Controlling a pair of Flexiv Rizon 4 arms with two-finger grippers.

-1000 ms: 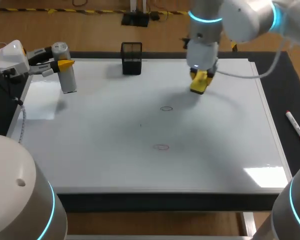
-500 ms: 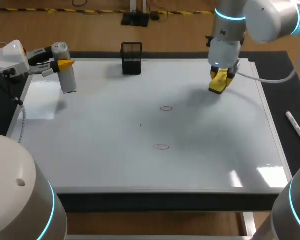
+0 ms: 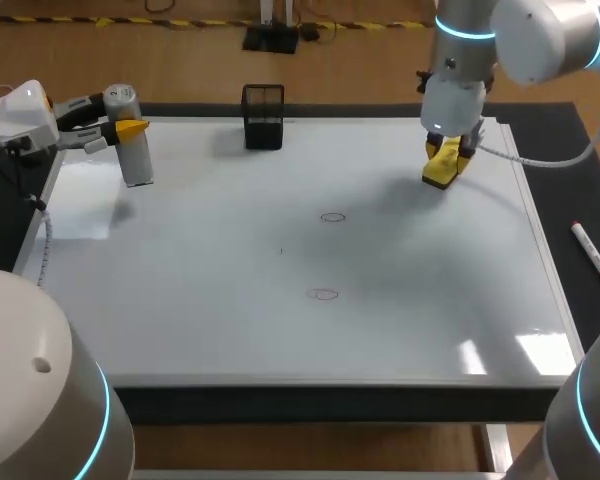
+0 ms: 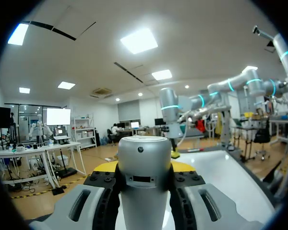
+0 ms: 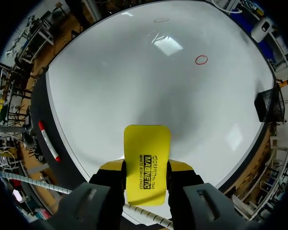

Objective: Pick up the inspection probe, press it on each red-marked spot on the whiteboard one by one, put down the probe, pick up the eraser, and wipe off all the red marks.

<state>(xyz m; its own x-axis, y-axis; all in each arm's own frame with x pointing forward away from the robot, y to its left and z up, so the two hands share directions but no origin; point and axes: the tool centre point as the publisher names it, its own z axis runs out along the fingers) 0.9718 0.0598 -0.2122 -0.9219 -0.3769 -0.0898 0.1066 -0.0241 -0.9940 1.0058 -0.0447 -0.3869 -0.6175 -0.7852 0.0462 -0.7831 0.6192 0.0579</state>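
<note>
Head view: right claw [image 3: 448, 153], clamping the flat yellow eraser [image 3: 438, 177], slides right, off two unwiped red rings [image 3: 332, 217] [image 3: 323, 293]. The left claw [image 3: 120, 130] grips the silver cylindrical probe [image 3: 133, 155].

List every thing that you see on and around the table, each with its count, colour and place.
whiteboard: 1, white, covers most of the table.
red marks: 2, red rings, near the whiteboard's middle, the second closer to the front.
mesh holder: 1, black, at the whiteboard's far edge.
marker: 1, white with red ends, on the dark mat right of the whiteboard.
inspection probe: 1, silver, upright at the whiteboard's far left corner.
eraser: 1, yellow, at the whiteboard's far right part.
left gripper: 1, yellow tips, shut on the inspection probe.
right gripper: 1, yellow tips, shut on the eraser.
</note>
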